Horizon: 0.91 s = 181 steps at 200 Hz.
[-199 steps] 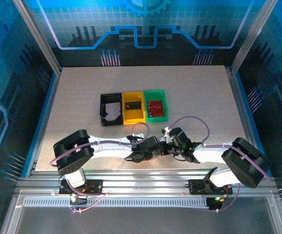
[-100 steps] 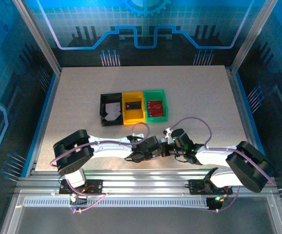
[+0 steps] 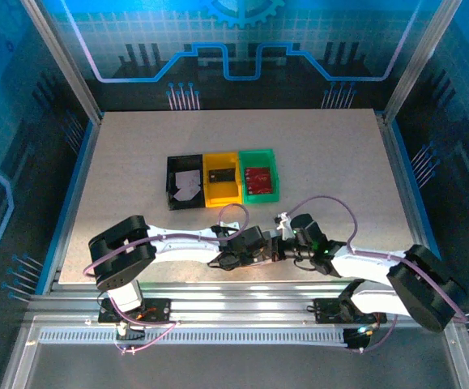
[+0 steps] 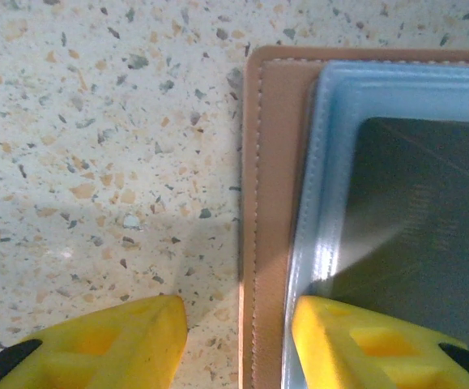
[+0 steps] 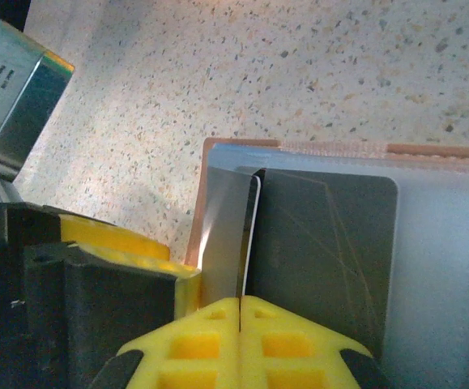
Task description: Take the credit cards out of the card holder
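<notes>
A card (image 5: 228, 235), partly out of the clear sleeve of the open holder (image 5: 210, 174), stands on edge in the closed jaws of the right gripper (image 5: 240, 312); a second card (image 5: 323, 251), dark, lies flat in the sleeve beside it. The holder lies on the counter (image 4: 96, 121), where the left gripper (image 4: 238, 324) straddles its tan border, jaws apart and gripping nothing. The step in hand appears to be extraction; the next move calls for a straight pull along the sleeve with the holder pinned.
</notes>
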Tool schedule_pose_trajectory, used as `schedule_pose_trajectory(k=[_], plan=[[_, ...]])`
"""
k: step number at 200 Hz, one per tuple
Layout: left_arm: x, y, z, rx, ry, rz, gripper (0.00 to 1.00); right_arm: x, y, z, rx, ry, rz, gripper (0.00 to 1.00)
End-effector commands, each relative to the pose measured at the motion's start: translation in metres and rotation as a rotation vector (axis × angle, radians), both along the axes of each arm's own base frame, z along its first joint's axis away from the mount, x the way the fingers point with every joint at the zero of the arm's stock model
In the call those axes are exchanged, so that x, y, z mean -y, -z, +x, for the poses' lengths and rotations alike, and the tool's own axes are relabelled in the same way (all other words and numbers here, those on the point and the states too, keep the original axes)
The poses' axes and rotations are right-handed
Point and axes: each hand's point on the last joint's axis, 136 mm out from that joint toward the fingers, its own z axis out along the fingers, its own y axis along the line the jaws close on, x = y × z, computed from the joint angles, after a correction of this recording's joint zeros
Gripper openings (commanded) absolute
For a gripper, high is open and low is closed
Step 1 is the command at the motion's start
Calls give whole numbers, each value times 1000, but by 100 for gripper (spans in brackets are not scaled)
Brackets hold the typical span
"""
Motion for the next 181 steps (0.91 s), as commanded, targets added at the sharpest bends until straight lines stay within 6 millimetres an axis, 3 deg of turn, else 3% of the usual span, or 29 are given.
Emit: schedule_pose_trajectory(k=[1,181], plan=[[20,89,-42,-209,60,-101,44,2,5,-29,-86,-99,13,0],[21,87,-40,-211,61,-104,44,36,-11,-19,-67,8,39,0]])
